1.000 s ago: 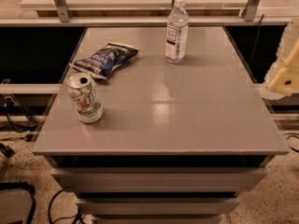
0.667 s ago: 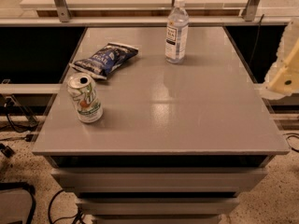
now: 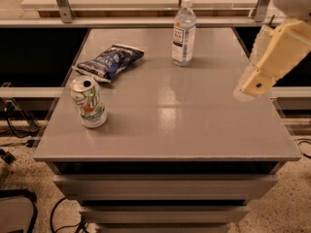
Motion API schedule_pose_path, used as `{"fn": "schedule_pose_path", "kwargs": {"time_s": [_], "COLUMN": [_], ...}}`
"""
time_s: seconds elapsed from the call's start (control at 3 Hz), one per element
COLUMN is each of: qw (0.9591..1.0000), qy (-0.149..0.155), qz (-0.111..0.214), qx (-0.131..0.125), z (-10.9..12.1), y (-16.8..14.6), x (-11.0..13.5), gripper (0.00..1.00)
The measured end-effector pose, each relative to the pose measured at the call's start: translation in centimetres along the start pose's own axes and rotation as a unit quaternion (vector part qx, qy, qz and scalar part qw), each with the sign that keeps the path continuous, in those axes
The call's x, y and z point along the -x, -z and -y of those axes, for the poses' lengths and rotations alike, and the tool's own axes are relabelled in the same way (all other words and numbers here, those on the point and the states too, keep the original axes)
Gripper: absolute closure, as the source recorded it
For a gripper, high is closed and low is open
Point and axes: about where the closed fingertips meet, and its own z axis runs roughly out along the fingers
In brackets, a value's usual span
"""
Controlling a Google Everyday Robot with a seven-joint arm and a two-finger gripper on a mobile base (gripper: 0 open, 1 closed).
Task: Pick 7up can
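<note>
The 7up can stands upright near the front left corner of the grey table. It is white and silver with green markings, a red spot and an opened silver top. My gripper is cream-coloured and hangs over the table's right edge, far to the right of the can and well apart from it. Nothing shows in the gripper.
A dark blue crinkled snack bag lies just behind the can. A clear plastic water bottle stands upright at the back middle. A white shelf with metal posts runs behind the table. Cables lie on the floor at the left.
My gripper has come further into view from the right, moving left over the table's right edge. The can, bag and bottle have not moved.
</note>
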Motion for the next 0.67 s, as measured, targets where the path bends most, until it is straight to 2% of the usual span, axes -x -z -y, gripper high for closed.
{"fn": "schedule_pose_path", "kwargs": {"time_s": [0.33, 0.67], "qw": [0.9977, 0.9907], "qy": [-0.005, -0.021], "qz": [0.058, 0.117], "qx": [0.033, 0.066], "z": [0.0, -0.2], "y": [-3.2, -6.1], "x": [1.1, 2.0], "gripper": [0.0, 0.0]}}
